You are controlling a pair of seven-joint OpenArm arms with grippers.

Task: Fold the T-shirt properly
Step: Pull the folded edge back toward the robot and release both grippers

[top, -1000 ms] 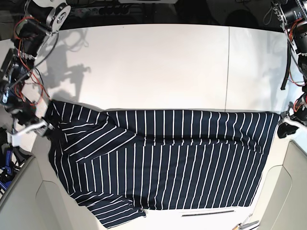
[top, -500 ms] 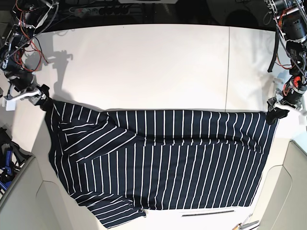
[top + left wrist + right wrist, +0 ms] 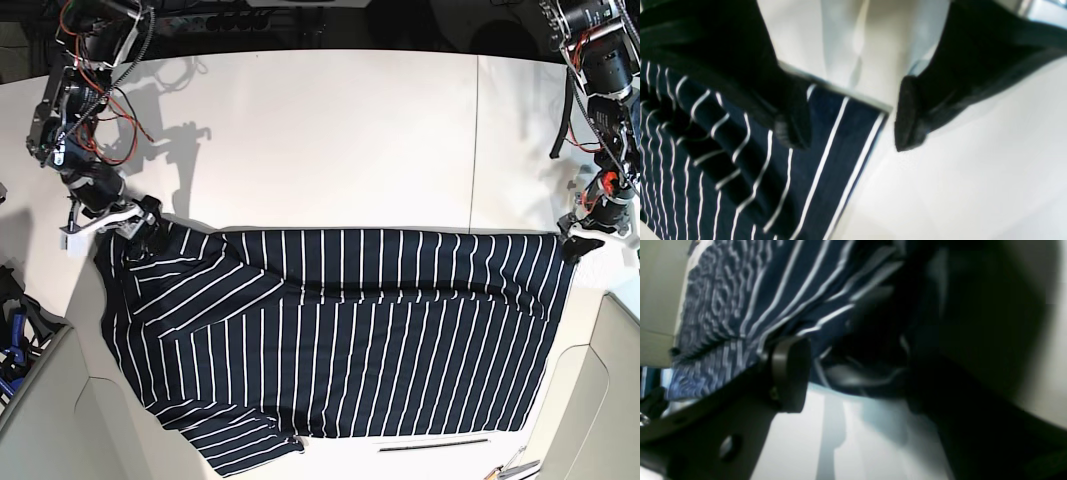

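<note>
My right arm (image 3: 82, 95) is black and silver, hung with loose red and black wires; its gripper (image 3: 112, 217) carries a white bracket; my left arm (image 3: 600, 75) is black, with a thick black cable and a small red patch near the wrist; the left gripper (image 3: 850, 116) has matte black fingers (image 3: 908, 113).
</note>
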